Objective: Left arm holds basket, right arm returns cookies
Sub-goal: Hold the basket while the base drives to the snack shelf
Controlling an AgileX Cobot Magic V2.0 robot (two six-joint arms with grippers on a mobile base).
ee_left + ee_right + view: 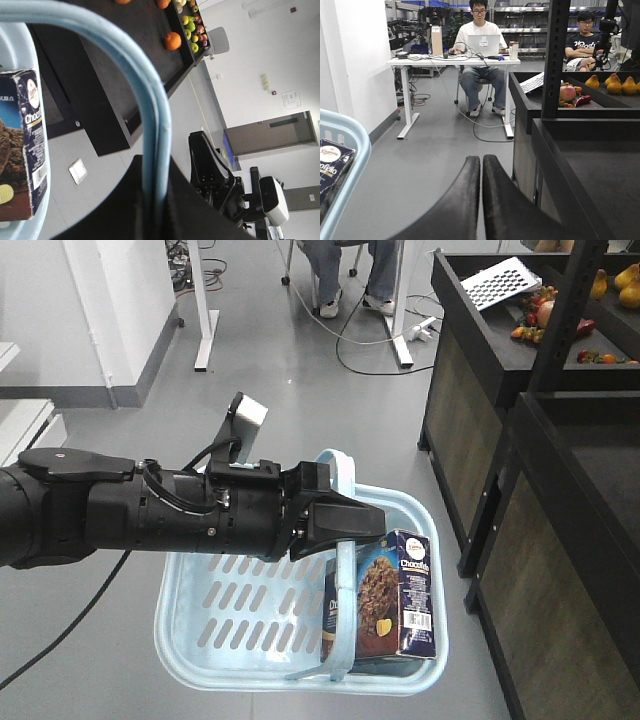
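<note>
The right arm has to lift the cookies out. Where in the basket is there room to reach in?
Free: the slotted floor of the basket, between its left wall and the cookie box. Crowded: the box stands by the right wall, the hoop handle crosses its left edge, and the left gripper clamps that handle just above.

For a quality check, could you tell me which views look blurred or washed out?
Front view: sharp, evenly lit basket. Left wrist view: tilted sideways, near handle soft, wall bright. Right wrist view: right pincer soft, desk behind crisp.
</note>
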